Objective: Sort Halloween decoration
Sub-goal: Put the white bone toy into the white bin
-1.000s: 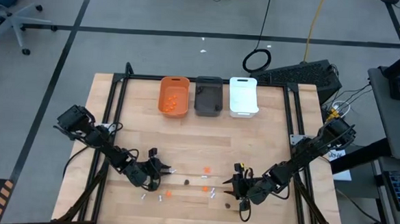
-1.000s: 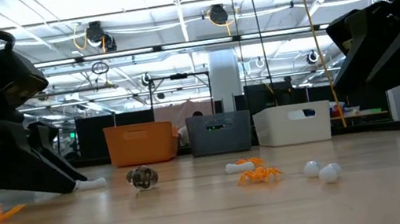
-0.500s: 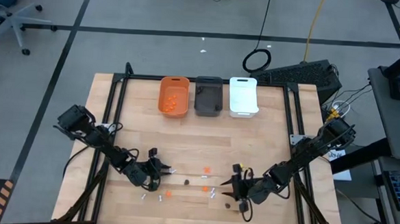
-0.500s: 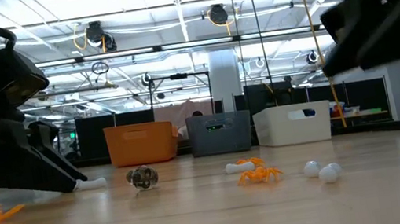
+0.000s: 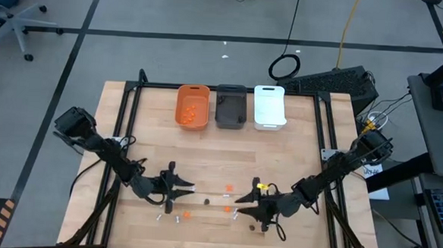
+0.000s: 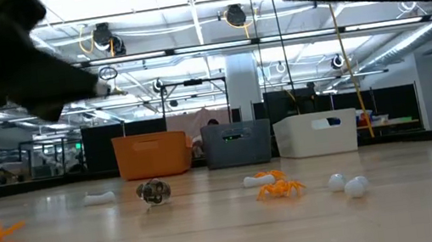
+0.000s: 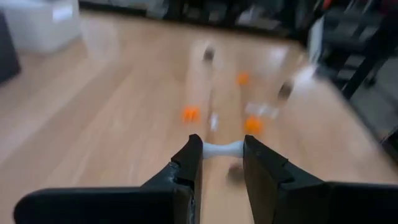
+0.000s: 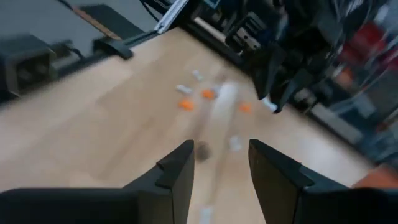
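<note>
My left gripper (image 5: 182, 186) is over the table's near left part, lifted, and shut on a small white stick (image 7: 222, 149). My right gripper (image 5: 240, 201) hovers open over the near middle with nothing between its fingers (image 8: 217, 149). Loose pieces lie flat on the wood below: orange blobs (image 5: 229, 188) (image 5: 187, 213), white sticks (image 5: 158, 218) (image 5: 234, 213) and a dark lump (image 5: 252, 227). The low view shows a dark lump (image 6: 154, 192), an orange blob (image 6: 280, 188) and a white stick (image 6: 99, 198) on the table. My left gripper pinches the white stick between its two fingertips (image 7: 194, 152). The stick lies across the gap, one end (image 7: 208, 149) against each finger. It is lifted clear of the table and roughly level.
Three bins stand side by side at the far edge: orange (image 5: 193, 106) with orange pieces inside, dark grey (image 5: 231, 106) and white (image 5: 269, 107). Bare wood lies between the bins and the loose pieces. A black frame (image 5: 132, 96) runs along the table's sides.
My left gripper has risen from the table top, carrying a white stick up with it. My right gripper has also lifted and moved toward the table's left, over the loose pieces. The pieces on the table have stayed in place.
</note>
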You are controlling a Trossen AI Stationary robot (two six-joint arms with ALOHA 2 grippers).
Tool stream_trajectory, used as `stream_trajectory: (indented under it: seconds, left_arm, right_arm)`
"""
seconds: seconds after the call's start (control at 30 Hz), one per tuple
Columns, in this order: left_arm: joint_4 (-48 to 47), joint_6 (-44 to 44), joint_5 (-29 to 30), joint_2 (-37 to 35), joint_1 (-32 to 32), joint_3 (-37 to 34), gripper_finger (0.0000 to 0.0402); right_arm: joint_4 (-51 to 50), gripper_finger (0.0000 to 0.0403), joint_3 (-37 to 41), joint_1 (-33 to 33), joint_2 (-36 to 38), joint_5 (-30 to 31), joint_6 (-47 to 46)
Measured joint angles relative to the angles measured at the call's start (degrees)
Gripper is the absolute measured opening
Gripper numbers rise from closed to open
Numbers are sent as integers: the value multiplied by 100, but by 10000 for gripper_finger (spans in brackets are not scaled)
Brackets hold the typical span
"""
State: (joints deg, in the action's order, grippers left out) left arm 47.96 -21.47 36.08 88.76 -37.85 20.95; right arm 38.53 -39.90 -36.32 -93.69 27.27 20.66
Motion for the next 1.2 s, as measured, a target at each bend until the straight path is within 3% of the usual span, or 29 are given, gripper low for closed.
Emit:
stream_trajectory:
  seconds: [0.2, 0.33, 0.53, 0.8, 1.2]
  left_arm:
    - [1023, 275, -5, -10, 0, 2, 81]
    - [1439, 253, 1, -10, 2, 4, 81]
    - [1710, 376, -3, -10, 215, 125, 81]
    - [1714, 836, -595, -12, 552, 462, 81]
    - [1535, 828, -734, -17, 717, 479, 81]
  right_arm:
    - [689, 147, 0, 388, 2, -32, 1967]
    - [814, 167, -124, 690, 1, -396, 2657]
    - [776, 193, -813, 1073, -401, -656, 3224]
    - [451, 178, -1726, 1370, -1177, -646, 3483]
    - [817, 159, -1937, 1454, -1313, -642, 3993]
